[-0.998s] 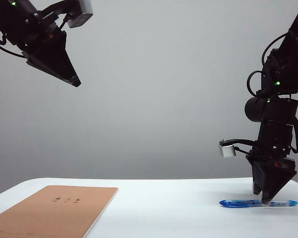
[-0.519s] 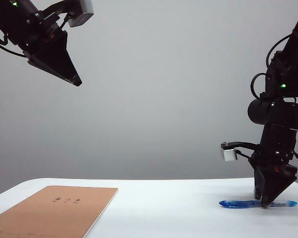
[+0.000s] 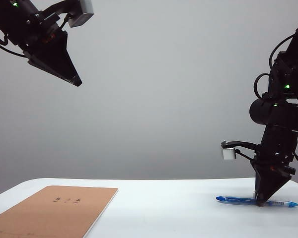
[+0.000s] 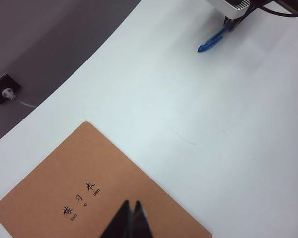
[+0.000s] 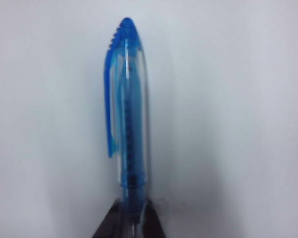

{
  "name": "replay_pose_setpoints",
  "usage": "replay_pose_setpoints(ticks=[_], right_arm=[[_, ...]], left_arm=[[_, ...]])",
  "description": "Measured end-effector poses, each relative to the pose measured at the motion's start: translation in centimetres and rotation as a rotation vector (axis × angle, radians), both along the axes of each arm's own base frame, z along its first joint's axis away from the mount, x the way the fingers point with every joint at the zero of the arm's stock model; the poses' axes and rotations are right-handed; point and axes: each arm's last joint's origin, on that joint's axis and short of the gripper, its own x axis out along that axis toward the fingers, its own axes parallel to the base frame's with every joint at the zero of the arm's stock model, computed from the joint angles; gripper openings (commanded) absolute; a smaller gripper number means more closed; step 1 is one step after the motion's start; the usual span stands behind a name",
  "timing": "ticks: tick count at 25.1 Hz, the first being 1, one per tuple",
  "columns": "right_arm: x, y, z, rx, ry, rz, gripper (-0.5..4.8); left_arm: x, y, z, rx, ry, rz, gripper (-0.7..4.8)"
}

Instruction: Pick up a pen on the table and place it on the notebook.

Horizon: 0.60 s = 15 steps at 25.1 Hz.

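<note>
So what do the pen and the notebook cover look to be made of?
Pen, clamped in the right gripper: likely glossy translucent blue plastic; the inner refill shows through. Notebook: apparently matte tan kraft card, without glare.

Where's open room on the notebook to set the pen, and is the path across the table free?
The notebook cover is bare apart from its small printed marks. The white table between the notebook and the pen is bare. The right gripper is shut on the pen at the table's right end. The left gripper hangs shut high above the notebook.
</note>
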Motion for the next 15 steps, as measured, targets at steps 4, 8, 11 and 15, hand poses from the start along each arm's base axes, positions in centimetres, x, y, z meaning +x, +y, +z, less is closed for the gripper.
replay_pose_setpoints(ticks=[4, 8, 11, 15], right_arm=[[-1.0, 0.8, 1.7, -0.030, 0.004, -0.024, -0.01], [-1.2, 2.6, 7.5, 0.045, -0.123, -0.098, -0.01], [-1.3, 4.3, 9.4, 0.118, -0.124, -0.181, -0.01], [-1.5, 8.2, 11.6, 0.185, -0.110, -0.256, -0.01]], left_arm=[[-0.1, 0.0, 0.0, -0.009, 0.019, 0.016, -0.05], [-1.0, 0.4, 1.3, -0.002, 0.026, 0.082, -0.05], [-2.2, 1.0, 2.8, 0.013, -0.036, 0.120, -0.05], [-3.8, 1.6, 4.4, 0.037, -0.107, 0.172, -0.06]])
